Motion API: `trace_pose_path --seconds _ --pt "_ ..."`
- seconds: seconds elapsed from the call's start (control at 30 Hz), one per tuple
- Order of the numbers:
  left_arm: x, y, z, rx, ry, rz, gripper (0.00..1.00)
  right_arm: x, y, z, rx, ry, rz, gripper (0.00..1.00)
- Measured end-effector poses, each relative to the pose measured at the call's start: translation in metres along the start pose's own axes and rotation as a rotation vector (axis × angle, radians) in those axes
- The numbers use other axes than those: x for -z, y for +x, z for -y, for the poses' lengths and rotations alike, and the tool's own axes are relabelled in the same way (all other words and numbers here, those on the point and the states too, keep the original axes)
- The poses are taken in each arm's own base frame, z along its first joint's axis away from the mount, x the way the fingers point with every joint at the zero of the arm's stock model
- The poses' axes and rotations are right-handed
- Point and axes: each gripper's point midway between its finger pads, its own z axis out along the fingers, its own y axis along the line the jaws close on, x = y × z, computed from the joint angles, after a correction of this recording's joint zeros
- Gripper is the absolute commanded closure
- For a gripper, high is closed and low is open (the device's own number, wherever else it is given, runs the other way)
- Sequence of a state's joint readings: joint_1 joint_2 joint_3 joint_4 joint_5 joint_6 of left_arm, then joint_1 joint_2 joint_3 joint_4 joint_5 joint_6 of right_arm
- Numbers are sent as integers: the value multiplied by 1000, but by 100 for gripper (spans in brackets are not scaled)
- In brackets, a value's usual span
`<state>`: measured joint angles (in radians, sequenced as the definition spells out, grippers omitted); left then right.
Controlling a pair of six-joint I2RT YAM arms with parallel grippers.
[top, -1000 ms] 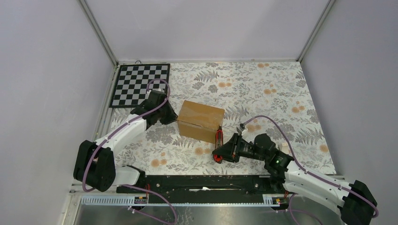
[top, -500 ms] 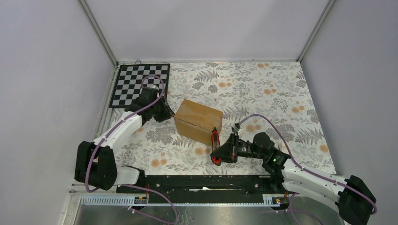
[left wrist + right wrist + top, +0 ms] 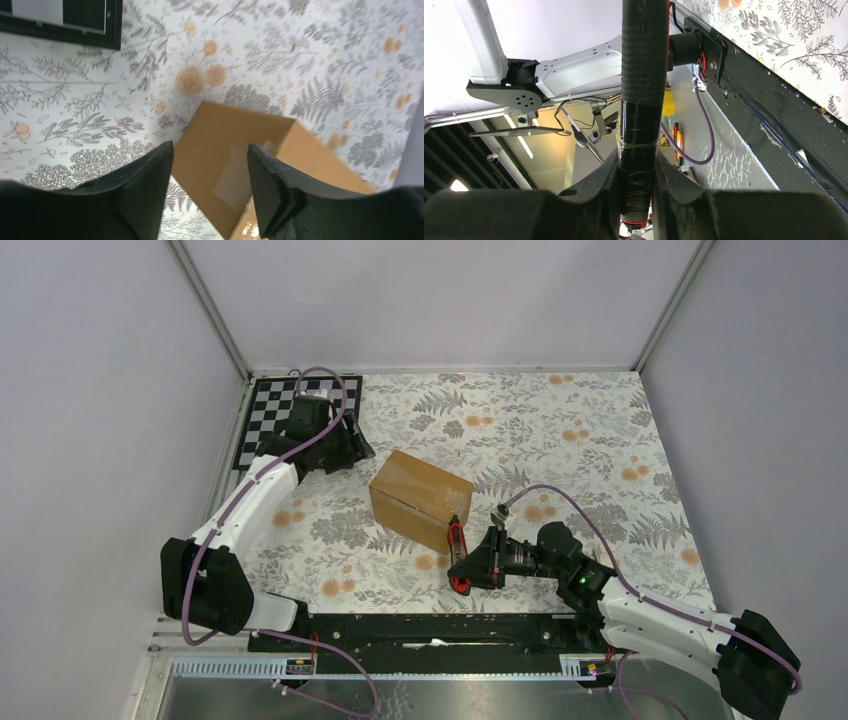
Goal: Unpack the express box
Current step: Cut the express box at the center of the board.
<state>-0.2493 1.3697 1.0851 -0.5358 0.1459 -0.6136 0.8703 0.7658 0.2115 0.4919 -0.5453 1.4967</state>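
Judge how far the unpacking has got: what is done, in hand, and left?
Done: the right end effector grips the cutter. In hand: the cutter is held at the near corner of the express box. Left: tape looks uncut, flaps shut, nothing out; left end effector hangs open beside it.

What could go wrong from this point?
One: the left fingers hang open, apart from the express box, so nothing braces it; the cutter at its near right corner may just shove it. Two: the right fingers pinch the cutter's taped handle, which could twist under load.
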Motion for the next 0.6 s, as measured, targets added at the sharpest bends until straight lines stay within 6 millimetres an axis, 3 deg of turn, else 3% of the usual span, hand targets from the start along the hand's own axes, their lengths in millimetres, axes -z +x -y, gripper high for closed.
trace_pose_path --seconds 0.13,0.23,0.43,0.6 --pt "19 -39 22 -41 24 101 29 0 3 0 0 -1 -19 100" --pt "23 -51 31 -48 45 136 26 -1 4 -2 6 -12 -30 100" --pt "-17 -28 26 -84 41 5 10 -3 6 -1 5 -29 -58 100" --pt "-42 -11 19 -156 6 -89 7 -2 11 -2 1 -40 -85 100"
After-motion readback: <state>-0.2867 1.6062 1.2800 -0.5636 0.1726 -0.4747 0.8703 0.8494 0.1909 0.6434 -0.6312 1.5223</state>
